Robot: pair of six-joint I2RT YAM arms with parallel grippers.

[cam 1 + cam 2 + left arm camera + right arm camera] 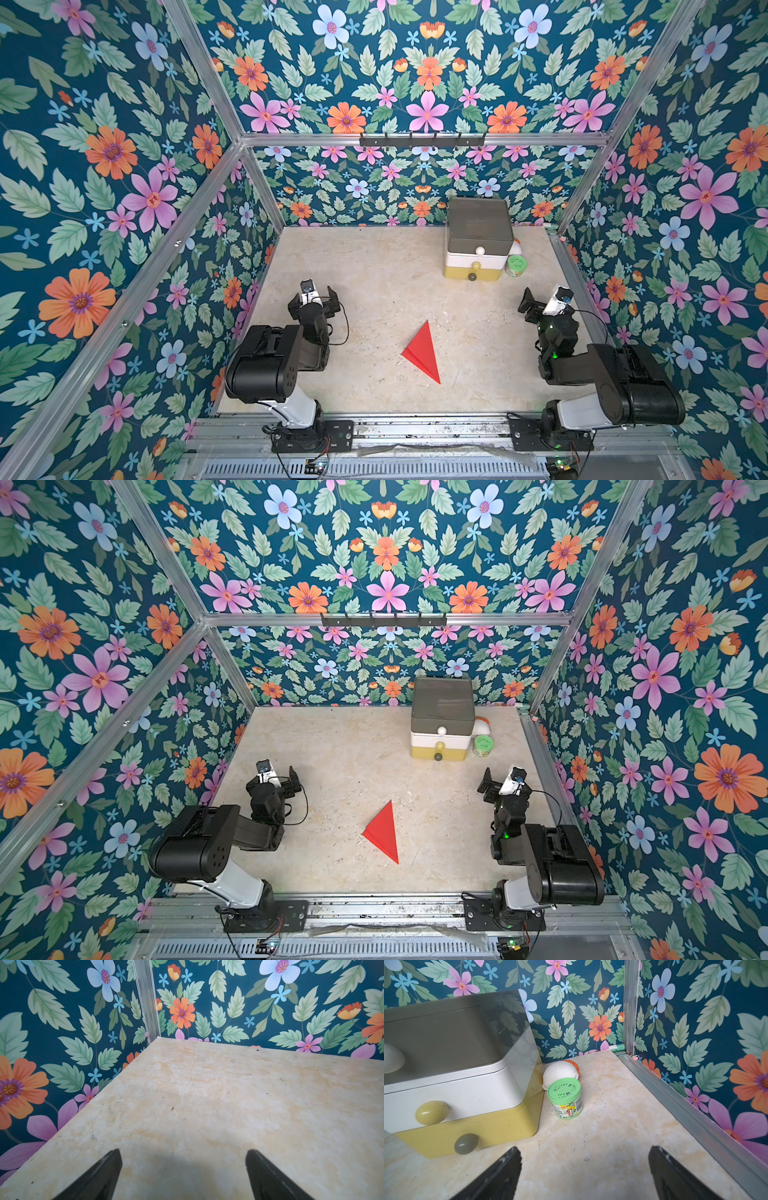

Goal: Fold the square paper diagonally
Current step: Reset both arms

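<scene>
As both top views look down from above the arm bases, the table is read as a clock face w/ 12 at the far wall. The square paper is seen in both top views at approx. 6 o'clock, near the front edge. It lies flat and is already folded into a triangle. One sharp tip is directed to 12, another to approx. 5, and at the 9 o'clock corner a second layer shows, slightly offset. The left gripper is held at approx. 10 o'clock from the paper and the right gripper at approx. 2 o'clock. Both are well apart from it, w/ jaws spread wide and empty. A stack of drawers is placed at approx. 1 o'clock by the far wall, w/ a green-lidded jar just beside it on the 3 o'clock side.

In the left wrist view, two black fingertips are seen wide apart over bare table, near a corner of the flowered walls.

In the right wrist view, the fingertips are also spread wide, gripping nothing. Ahead of them the drawers are shown as grey top, white middle and yellow bottom, each w/ an egg-shaped knob. The jar stands upright near the yellow drawer, and a white round object is seen behind it.
</scene>
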